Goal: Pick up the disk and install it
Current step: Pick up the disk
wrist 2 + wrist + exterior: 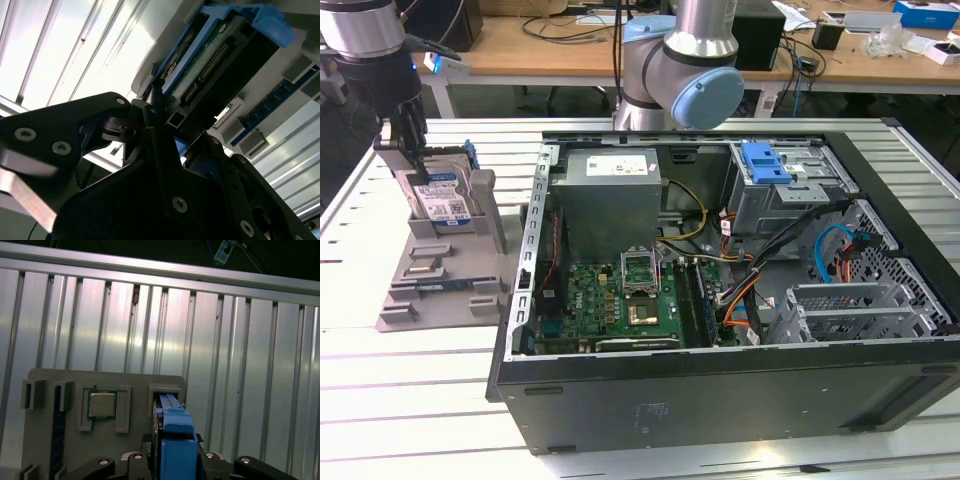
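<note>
**Item 1, the disk** (pixel 442 197). Upper left of the exterior view. It stands on edge in a slot of the grey stand (pixel 435 300), label facing the camera, with blue rails along its edges. Judged to be kept upright so that its top edge is free to be taken from above. It sits in the stand and is not installed.

**Item 2, the pincer** (pixel 415 160). It hangs straight down over the disk's top edge, toward the exterior view's left end of that edge. In the second wrist view the disk's connector end lies right against it. It is pinching the disk.

**Item 3, stand contents.** The first wrist view shows a processor chip (pixel 102 405) seated in a square recess and a memory stick (pixel 57 432) lying in a long groove. Both are apart from the disk's slot.

**Item 4, computer case** (pixel 720 400). Centre and right of the exterior view, just beside the stand, lying on its side with the cover off.
- An empty grey metal cage (pixel 800 200) sits inside at lower right, judged to be the disk's seat.
- In the way between the stand and the cage are the case wall, the power supply (pixel 610 190) and loose cables (pixel 785 245) lying close to the cage.

**Item 5, bench** (pixel 420 400). Slatted metal, carrying both the stand and the case.
</note>
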Controlling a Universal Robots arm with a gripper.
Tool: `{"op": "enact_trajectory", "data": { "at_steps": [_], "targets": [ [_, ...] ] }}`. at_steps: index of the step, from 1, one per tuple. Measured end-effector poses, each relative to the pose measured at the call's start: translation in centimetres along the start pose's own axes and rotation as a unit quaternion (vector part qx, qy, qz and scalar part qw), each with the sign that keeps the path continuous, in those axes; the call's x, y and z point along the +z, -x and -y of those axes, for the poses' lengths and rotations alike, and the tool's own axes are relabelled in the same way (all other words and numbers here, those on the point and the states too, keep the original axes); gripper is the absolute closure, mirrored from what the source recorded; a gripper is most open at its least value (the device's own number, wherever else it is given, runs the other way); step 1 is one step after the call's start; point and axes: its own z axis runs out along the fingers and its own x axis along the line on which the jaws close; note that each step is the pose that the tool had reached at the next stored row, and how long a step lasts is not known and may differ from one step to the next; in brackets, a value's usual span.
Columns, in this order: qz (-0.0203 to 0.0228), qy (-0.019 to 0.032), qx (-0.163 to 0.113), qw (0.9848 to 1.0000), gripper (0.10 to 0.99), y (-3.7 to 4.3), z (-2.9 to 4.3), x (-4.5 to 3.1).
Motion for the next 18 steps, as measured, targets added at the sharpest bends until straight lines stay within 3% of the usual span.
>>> {"op": "enact_trajectory", "data": {
  "at_steps": [9, 18],
  "targets": [
    [-0.0001, -0.0001, 0.000, 1.0000, 0.714, 0.00, 0.02, 0.00],
    [-0.0003, -0.0001, 0.000, 1.0000, 0.714, 0.02, -0.03, -1.07]
  ]
}}
